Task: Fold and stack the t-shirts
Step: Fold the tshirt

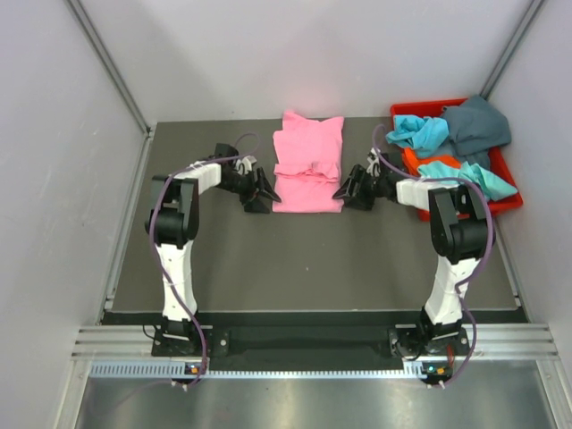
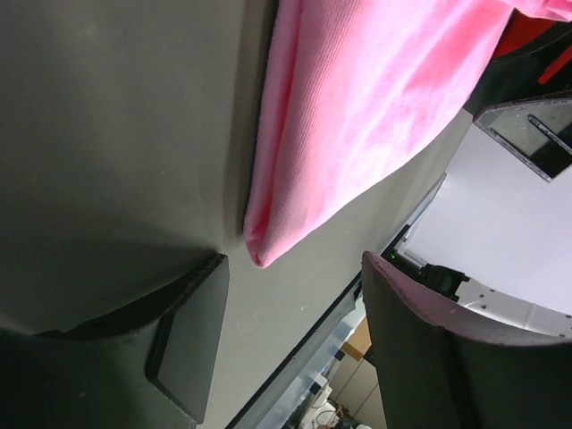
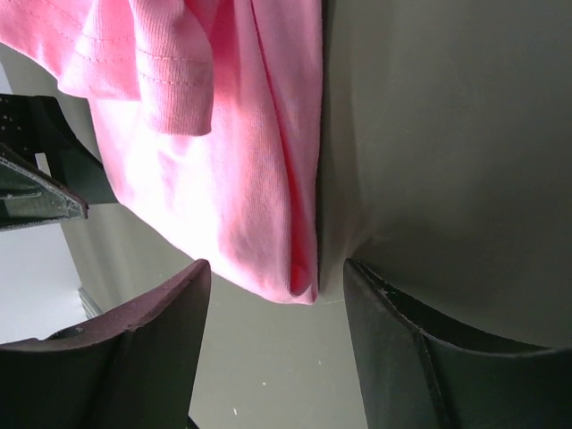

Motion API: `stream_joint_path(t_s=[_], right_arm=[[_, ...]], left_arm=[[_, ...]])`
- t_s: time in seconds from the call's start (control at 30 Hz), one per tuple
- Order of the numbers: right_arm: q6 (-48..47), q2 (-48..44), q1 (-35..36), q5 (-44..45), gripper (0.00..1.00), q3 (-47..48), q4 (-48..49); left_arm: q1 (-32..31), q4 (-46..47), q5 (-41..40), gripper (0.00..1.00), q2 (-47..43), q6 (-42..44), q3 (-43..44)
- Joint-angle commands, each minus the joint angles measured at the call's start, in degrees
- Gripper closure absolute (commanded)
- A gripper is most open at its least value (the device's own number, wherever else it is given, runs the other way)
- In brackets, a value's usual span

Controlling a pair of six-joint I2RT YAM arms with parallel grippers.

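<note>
A bright pink t-shirt (image 1: 307, 163) lies partly folded at the back middle of the dark table. My left gripper (image 1: 265, 197) is open at the shirt's near-left corner; the left wrist view shows that corner (image 2: 268, 241) just ahead of the open jaws, not gripped. My right gripper (image 1: 342, 191) is open at the near-right corner; the right wrist view shows the folded corner (image 3: 290, 268) between the spread fingers, not pinched. Turquoise (image 1: 420, 131), dark teal-grey (image 1: 477, 122) and orange (image 1: 418, 162) shirts lie in the bin.
A red plastic bin (image 1: 506, 202) stands at the back right of the table, heaped with shirts, right behind my right arm. White walls close the left, back and right. A metal rail runs along the near edge.
</note>
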Motion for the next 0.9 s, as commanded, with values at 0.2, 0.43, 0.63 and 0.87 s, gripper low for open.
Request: stream_joint_path(t_s=[0.2, 0.43, 0.63, 0.87], right_arm=[[-0.13, 0.01, 1.56, 1.01, 0.39, -1.27, -1.39], [0.14, -0.51, 2.97, 0.57, 0.39, -1.53, -2.35], [0.49, -1.92, 3.85, 0.83, 0.39, -3.29, -2.79], [0.40, -3.42, 3.94, 1.45, 0.39, -6.18, -2.09]], left_arm=[[-0.39, 2.35, -0.98, 0.35, 2.66, -0.21, 1.05], [-0.56, 2.70, -0.54, 0.39, 3.01, -0.73, 1.14], [-1.00, 3.23, -0.02, 0.41, 3.01, -1.26, 1.05], [-1.26, 3.49, 0.16, 0.43, 3.18, -1.44, 0.70]])
